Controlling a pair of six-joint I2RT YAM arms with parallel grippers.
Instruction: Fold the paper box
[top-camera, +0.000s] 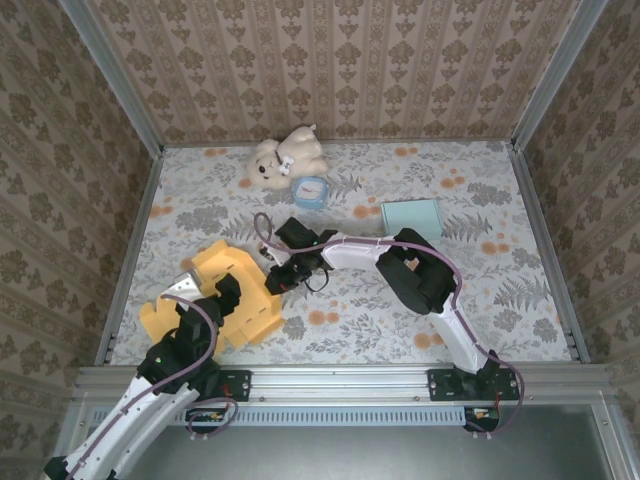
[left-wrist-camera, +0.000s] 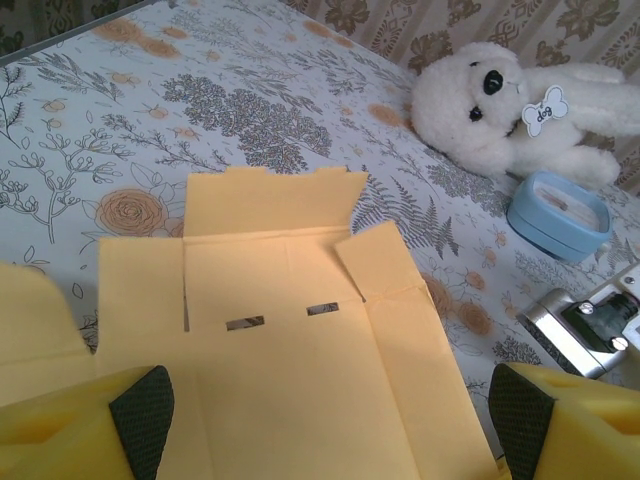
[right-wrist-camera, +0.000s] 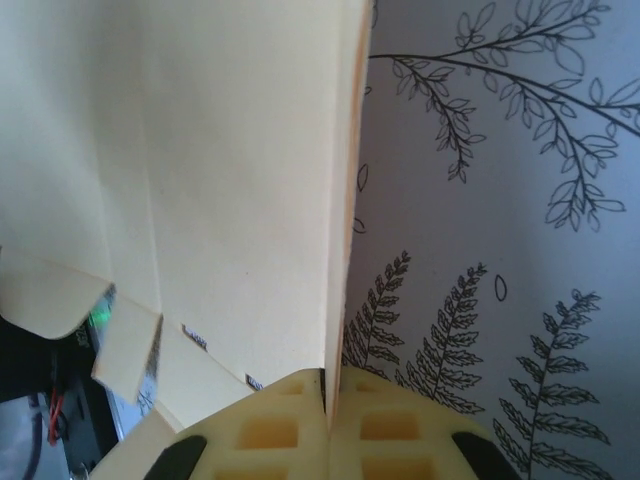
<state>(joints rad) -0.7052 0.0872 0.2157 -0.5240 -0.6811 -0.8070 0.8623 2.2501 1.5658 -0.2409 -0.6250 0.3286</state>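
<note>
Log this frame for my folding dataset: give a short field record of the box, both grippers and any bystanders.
box: yellow, unfolded, near-left of table
right gripper: shut on a raised box flap's edge
left gripper: open, well above the box
bystanders: plush dog, blue tub, teal sheet, all farther back

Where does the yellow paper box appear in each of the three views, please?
Top external: the yellow paper box lies lower left, partly under the left arm.
Left wrist: the box lies flat across the lower centre.
Right wrist: its panel stands upper left, edge pinched by the right fingers.
Shared landmark: the floral table cover.
</note>
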